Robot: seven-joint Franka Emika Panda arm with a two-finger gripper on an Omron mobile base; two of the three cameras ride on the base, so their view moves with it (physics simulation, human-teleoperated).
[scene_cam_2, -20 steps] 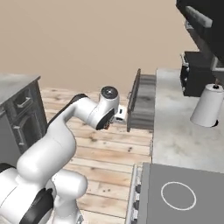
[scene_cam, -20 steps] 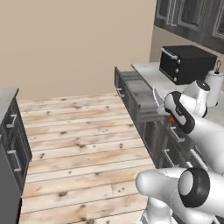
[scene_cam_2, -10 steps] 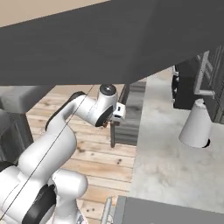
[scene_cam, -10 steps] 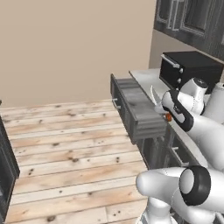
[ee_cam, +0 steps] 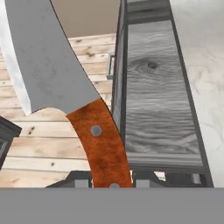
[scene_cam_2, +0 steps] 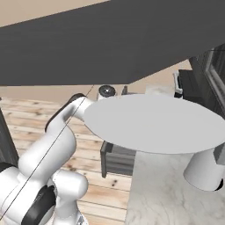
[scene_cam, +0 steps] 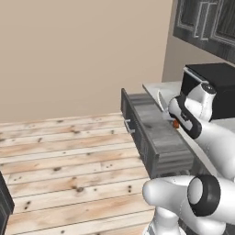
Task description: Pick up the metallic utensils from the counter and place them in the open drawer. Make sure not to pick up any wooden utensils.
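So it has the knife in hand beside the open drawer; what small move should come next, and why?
Probably shift the gripper sideways until the knife hangs over the drawer, then lower and let go. In the hand view the jaws are shut on the orange-red handle, and the blade hangs mostly over the wooden floor, beside the drawer's front rather than above its grey inside.

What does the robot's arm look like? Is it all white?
Mostly white. The arm is made of smooth, rounded white segments, with dark black bands and round dark caps at the joints. A thin black line runs along it in the right base view. The gripper ends in two small dark grey fingertips.
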